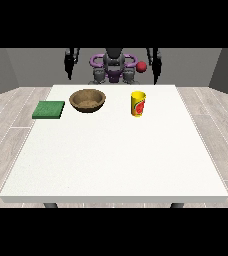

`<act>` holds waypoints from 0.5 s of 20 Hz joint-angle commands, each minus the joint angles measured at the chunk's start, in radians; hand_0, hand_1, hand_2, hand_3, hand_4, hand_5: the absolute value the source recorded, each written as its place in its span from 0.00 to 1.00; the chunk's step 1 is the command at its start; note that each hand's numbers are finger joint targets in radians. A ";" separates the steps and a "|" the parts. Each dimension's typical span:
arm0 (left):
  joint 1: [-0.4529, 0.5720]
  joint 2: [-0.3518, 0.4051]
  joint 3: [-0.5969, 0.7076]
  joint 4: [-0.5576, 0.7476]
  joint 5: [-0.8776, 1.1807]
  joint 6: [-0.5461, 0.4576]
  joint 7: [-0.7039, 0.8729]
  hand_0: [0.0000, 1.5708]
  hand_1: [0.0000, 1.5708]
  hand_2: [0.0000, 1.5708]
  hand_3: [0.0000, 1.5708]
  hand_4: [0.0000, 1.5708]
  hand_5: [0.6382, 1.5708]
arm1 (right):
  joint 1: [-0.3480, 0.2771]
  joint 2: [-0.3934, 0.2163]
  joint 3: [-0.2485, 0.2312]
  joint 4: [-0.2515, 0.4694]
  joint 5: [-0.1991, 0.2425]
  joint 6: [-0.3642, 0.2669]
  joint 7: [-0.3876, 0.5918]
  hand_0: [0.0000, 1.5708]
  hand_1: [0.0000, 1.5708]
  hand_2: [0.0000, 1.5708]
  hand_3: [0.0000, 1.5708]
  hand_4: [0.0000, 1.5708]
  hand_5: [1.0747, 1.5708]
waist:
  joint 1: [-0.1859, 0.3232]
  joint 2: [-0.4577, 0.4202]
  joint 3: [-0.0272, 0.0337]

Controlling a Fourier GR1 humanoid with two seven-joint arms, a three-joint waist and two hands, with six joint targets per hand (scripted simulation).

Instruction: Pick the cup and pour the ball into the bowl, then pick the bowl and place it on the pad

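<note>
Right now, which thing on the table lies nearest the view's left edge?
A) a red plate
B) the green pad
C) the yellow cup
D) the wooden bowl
B: the green pad lies at the table's left side, with the wooden bowl to its right and the yellow cup farther right.

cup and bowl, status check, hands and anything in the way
Both hands up by the robot, holding nothing. Yellow cup upright, untouched, right of brown bowl. Green pad at left edge. Nothing between them.
</note>
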 commanded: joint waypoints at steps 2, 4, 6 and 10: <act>-0.010 0.023 0.006 -0.071 0.002 -0.001 0.044 0.00 0.00 0.00 0.00 0.00 0.95 | -0.006 -0.024 -0.007 -0.065 -0.005 0.003 0.050 0.00 0.00 0.00 0.00 0.00 0.99 | -0.003 -0.177 0.0052; -0.020 0.033 0.008 -0.098 0.003 -0.003 0.067 0.00 0.00 0.00 0.00 0.00 0.95 | -0.008 -0.036 -0.014 -0.084 -0.008 0.004 0.079 0.00 0.00 0.00 0.00 0.00 0.99 | -0.009 -0.233 0.0067; -0.031 0.043 0.011 -0.122 0.006 -0.004 0.092 0.00 0.00 0.00 0.00 0.00 0.95 | -0.012 -0.047 -0.021 -0.101 -0.012 0.004 0.112 0.00 0.00 0.00 0.00 0.00 0.99 | -0.014 -0.284 0.0064; 0.110 -0.057 -0.200 -0.273 0.181 0.103 0.054 0.00 0.00 0.00 0.00 0.00 0.96 | 0.077 0.014 -0.108 -0.047 -0.107 -0.020 0.002 0.00 0.00 0.00 0.00 0.00 0.99 | 0.063 -0.318 0.0072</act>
